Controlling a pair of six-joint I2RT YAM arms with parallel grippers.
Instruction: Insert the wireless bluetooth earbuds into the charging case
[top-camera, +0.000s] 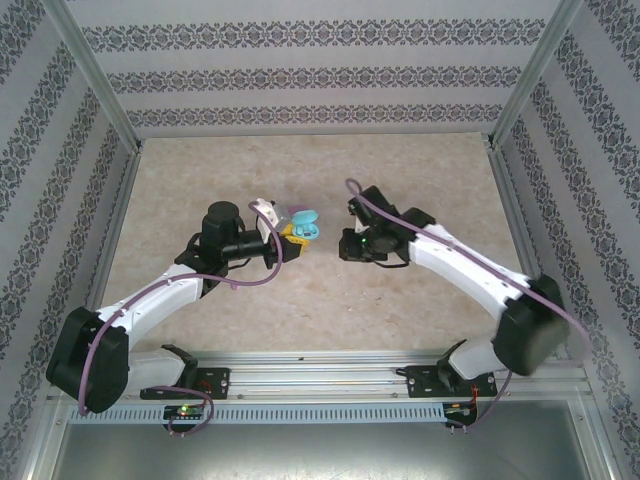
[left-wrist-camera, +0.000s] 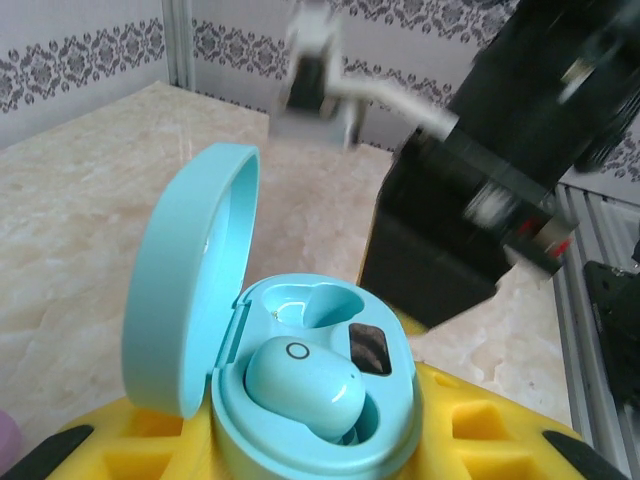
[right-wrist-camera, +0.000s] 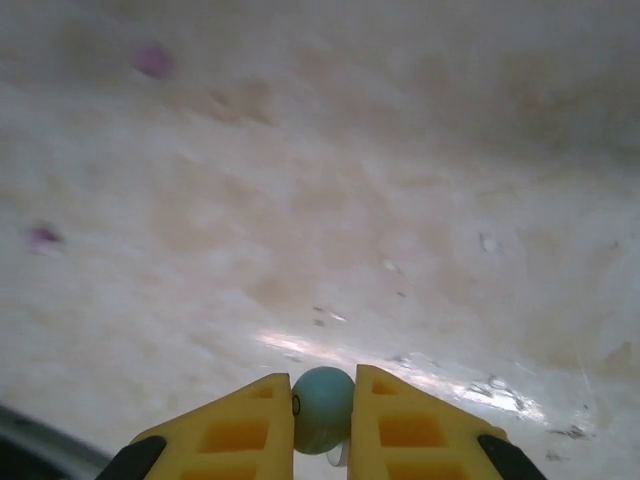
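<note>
Here, right gripper (right-wrist-camera: 324, 398) pinches a tiny rounded light-blue earbud (right-wrist-camera: 322, 410); left gripper (left-wrist-camera: 310, 455) clasps the open case (left-wrist-camera: 185, 300).

Blurred past reading: black right-arm housing (left-wrist-camera: 470, 220). Cropped by bottom edge: open light blue oval plastic case (left-wrist-camera: 300, 400), yellow left fingers (left-wrist-camera: 480, 440). Partly hidden between yellow right fingers (right-wrist-camera: 240, 430): small light blue rounded earbud (right-wrist-camera: 323, 408). Smeared, unidentifiable: two purple specks (right-wrist-camera: 152, 60).

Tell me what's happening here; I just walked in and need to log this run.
The left gripper holds a light blue oval plastic charging case, lid open, with one light blue rounded plastic earbud already seated and the second socket empty. The right gripper pinches another light blue earbud over the beige table, apart from the case.
</note>
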